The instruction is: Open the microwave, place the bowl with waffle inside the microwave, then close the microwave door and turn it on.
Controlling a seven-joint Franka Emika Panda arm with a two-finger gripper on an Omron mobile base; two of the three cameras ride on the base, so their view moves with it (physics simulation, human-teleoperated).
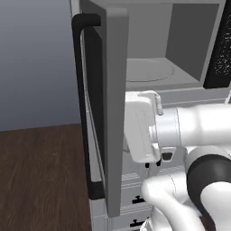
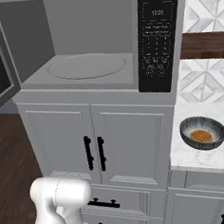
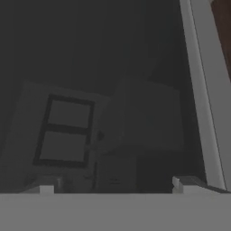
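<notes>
Microwave (image 2: 85,49): built in above grey cabinets (image 2: 95,144), cavity open, grey, with round turntable (image 2: 86,67) on its floor; nothing on the turntable. Black control panel (image 2: 158,39) at the right of the cavity, pale dotted keys and a small display near its top.

Door (image 1: 113,103): swung out to the left, seen nearly edge-on in the left base view; grey frame, dark glass, long black bar handle (image 1: 83,108) running down its outer face. In the hand view the dark glass sits close ahead, with faint reflections in it and a pale frame edge at the right.

Bowl (image 2: 203,132): on the white marble counter (image 2: 194,160) to the right of the microwave and lower than it, upright, dark patterned outside, a round tan waffle (image 2: 201,136) lying inside.

Gripper (image 3: 115,185): jaws wide, nothing between them; two fingertips (image 3: 182,184) show at the bottom of the hand view, facing the door glass. Well apart from the bowl.

Arm: white wrist just behind the door's inner face, below the level of the cavity floor.

Floor (image 1: 40,180): dark wood planks.
</notes>
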